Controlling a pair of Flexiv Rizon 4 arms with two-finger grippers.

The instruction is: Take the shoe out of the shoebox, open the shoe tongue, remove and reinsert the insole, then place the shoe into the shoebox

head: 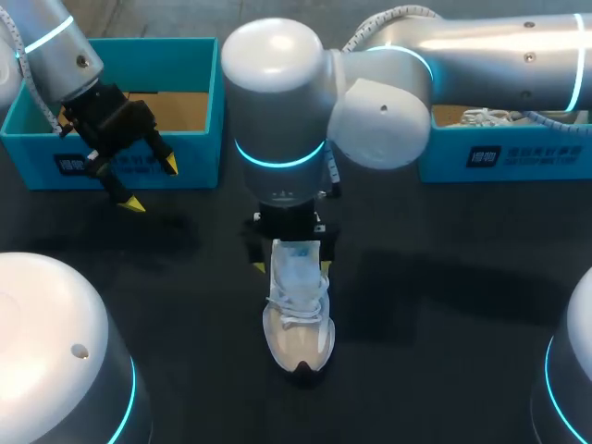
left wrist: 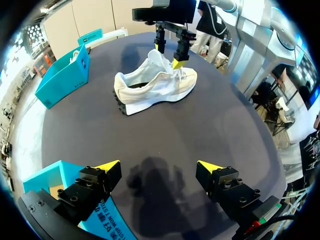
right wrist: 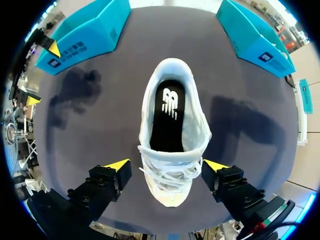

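Head view: shoe (head: 298, 314) upright on the dark table (head: 444, 305), outside the shoebox (head: 194, 157), so the first step is done. Right gripper (right wrist: 166, 165) spread wide astride the shoe's tongue, gripping nothing. Left gripper (head: 152, 185) spread, empty, well apart from the shoe, at the teal shoebox. Black insole (right wrist: 169, 117) seated inside the shoe; removal and reinsertion unconfirmed. Boxing the shoe remains.

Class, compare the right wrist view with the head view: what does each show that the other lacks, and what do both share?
Only the right wrist view shows the black insole inside the white shoe. Only the head view shows the right arm covering the shoe's heel. Both show the shoe, two teal shoeboxes and the open left gripper.
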